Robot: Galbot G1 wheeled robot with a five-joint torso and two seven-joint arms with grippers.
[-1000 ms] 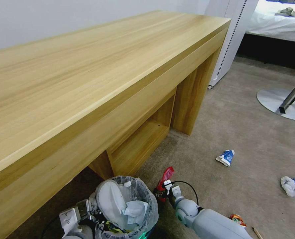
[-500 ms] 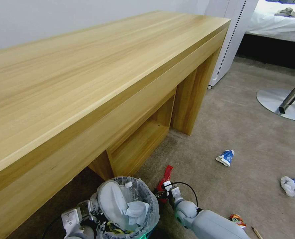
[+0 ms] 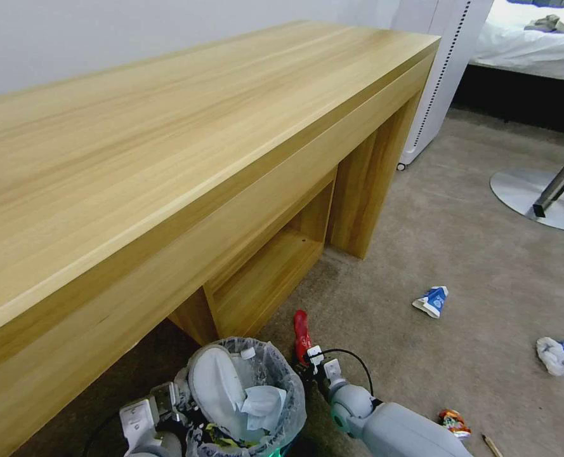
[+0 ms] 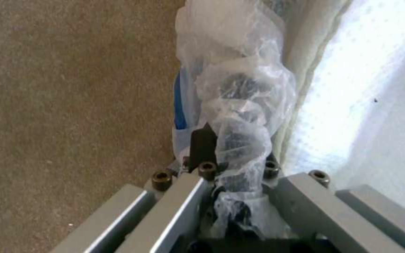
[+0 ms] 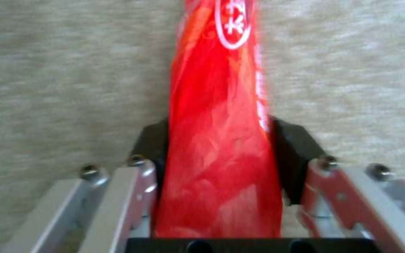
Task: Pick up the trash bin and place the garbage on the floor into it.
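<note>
Head view: the trash bin (image 3: 247, 400) sits low on the floor (image 3: 459, 254) just in front of the wooden desk (image 3: 167, 152), holding a white slipper (image 3: 215, 387), a small clear bottle (image 3: 247, 355) and crumpled paper (image 3: 262, 401); the left gripper (image 3: 167, 406) touches the bin's left rim, its fingers (image 4: 202, 146) pinching the clear plastic bag (image 4: 240, 105) there. Just right of the bin, the right gripper (image 3: 308, 362) pinches a red wrapper (image 3: 301, 333), which lies on the floor beside the bin; well right of the bin, a blue-white carton (image 3: 432, 301), white paper (image 3: 552, 354) and a crumpled snack wrapper (image 3: 453, 422) lie on the floor
</note>
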